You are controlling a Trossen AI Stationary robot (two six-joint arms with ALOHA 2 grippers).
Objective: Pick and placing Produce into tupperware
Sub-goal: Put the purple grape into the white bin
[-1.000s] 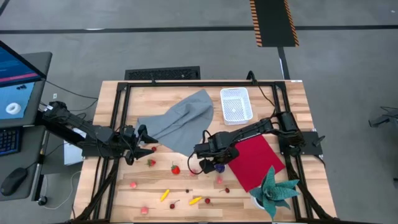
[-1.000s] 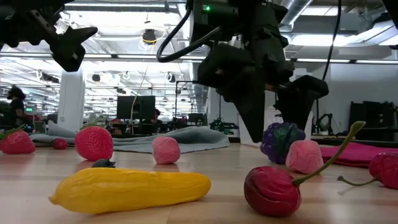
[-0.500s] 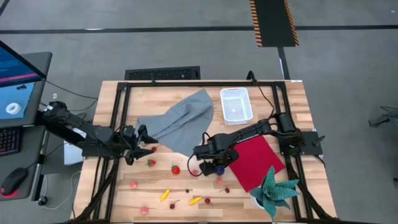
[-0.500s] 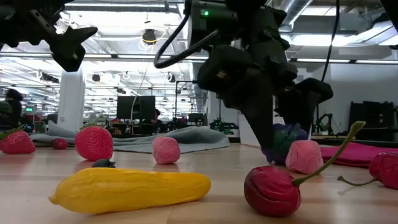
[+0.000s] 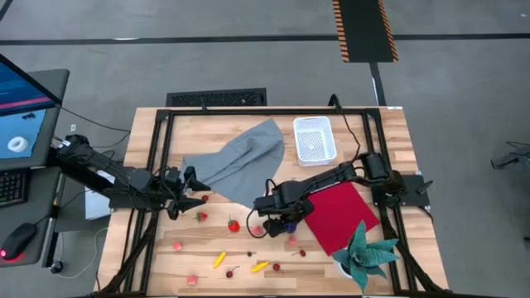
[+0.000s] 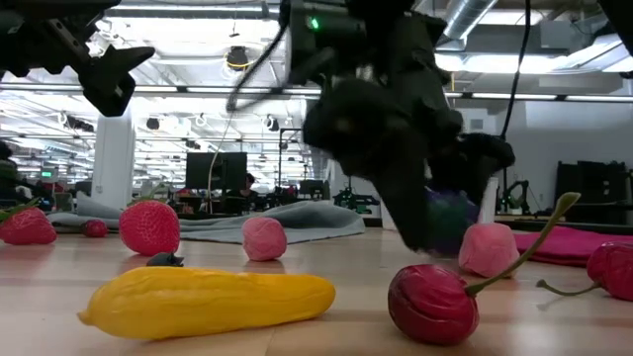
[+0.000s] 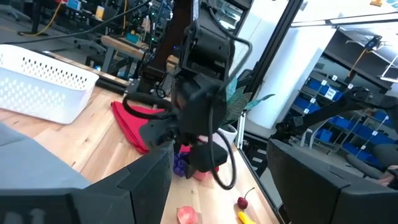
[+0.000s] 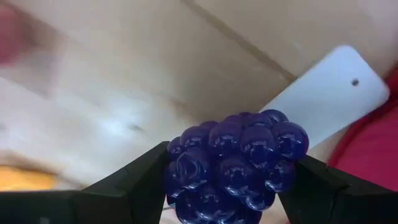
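Note:
My right gripper (image 5: 282,223) points steeply down at mid-table, shut on the purple grape bunch (image 8: 237,163), which shows in the low view (image 6: 453,216) beside a pink berry (image 6: 487,249). Other produce lies loose on the wood: strawberries (image 5: 233,224) (image 6: 149,226), yellow pieces (image 5: 260,266) (image 6: 208,297) and a cherry (image 6: 432,305). The white tupperware (image 5: 314,140) stands at the far right of the table. My left gripper (image 5: 185,192) (image 7: 217,186) waits open and level at the table's left side. My right gripper pinches the grape bunch between its two fingers (image 8: 146,177), one on each of two opposite sides (image 8: 177,163). The fingers come from above, slanting down. The bunch sits low at the table top; whether it is lifted clear I cannot tell.
A grey cloth (image 5: 240,161) lies left of the tupperware and a red cloth (image 5: 335,213) right of my right gripper. A green toy plant (image 5: 364,252) stands at the near right corner. Black frame rails (image 5: 157,165) run along the table's sides.
My right gripper has sunk a little toward the table's near left, down over the grape bunch, until its fingers stand on both sides of it. The bunch has stayed where it was.

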